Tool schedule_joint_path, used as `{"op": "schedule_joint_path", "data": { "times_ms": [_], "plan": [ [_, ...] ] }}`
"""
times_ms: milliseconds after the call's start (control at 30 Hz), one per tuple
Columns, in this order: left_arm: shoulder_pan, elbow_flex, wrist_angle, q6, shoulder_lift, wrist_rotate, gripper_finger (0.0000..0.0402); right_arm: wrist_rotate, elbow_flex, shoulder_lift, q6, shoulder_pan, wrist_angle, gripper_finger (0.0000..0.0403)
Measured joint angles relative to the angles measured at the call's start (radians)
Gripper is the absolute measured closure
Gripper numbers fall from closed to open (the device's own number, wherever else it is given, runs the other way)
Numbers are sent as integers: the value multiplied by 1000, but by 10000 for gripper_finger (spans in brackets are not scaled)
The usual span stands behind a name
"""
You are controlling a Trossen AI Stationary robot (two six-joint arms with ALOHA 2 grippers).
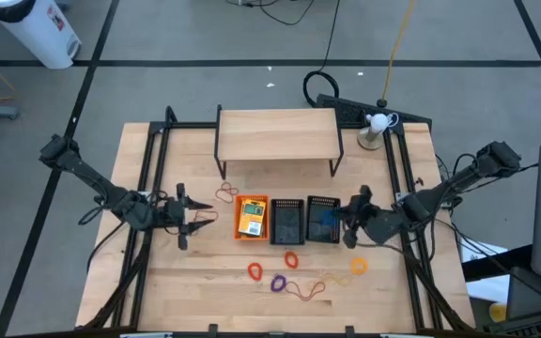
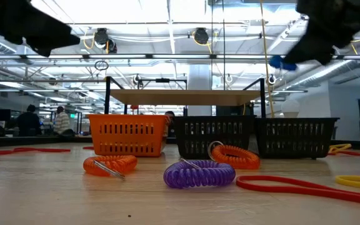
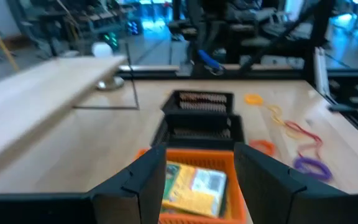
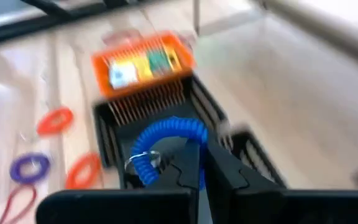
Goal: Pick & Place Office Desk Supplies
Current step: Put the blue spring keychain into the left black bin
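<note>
The blue coiled band (image 4: 166, 144), a springy spiral loop with a small metal ring on one end, is pinched in the right claw (image 4: 194, 171), whose fingers are clenched on it. Just beyond that claw sit the two black mesh trays (image 4: 160, 99) side by side; the nearer one (image 1: 323, 219) lies directly ahead of the claw, and the orange tray (image 1: 251, 217) comes after them, with a yellow-and-green crayon box (image 1: 251, 219) lying flat inside it. To one side of the right claw, on the bare table (image 1: 195, 282), lie loose bands: a yellow one (image 1: 358, 267) nearest, then an orange coil (image 1: 292, 259), a purple coil (image 1: 278, 281) and another orange coil (image 1: 255, 271), with a thin red loop (image 1: 306, 292) among them. On the far side of the trays the left claw (image 1: 198, 218) is released, fingers spread, facing the orange tray. Behind the trays stands a wooden shelf riser (image 1: 276, 134).
</note>
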Motion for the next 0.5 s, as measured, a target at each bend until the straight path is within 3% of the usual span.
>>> {"op": "schedule_joint_path", "data": {
  "times_ms": [200, 500],
  "plan": [
    [51, 0, 24, 17, 0, -8, 213, -66, 1, 59, -325, -72, 279, 403],
    [161, 0, 27, 15, 0, 44, 213, -266, 1, 163, -449, -229, 433, 402]
  ]
}}
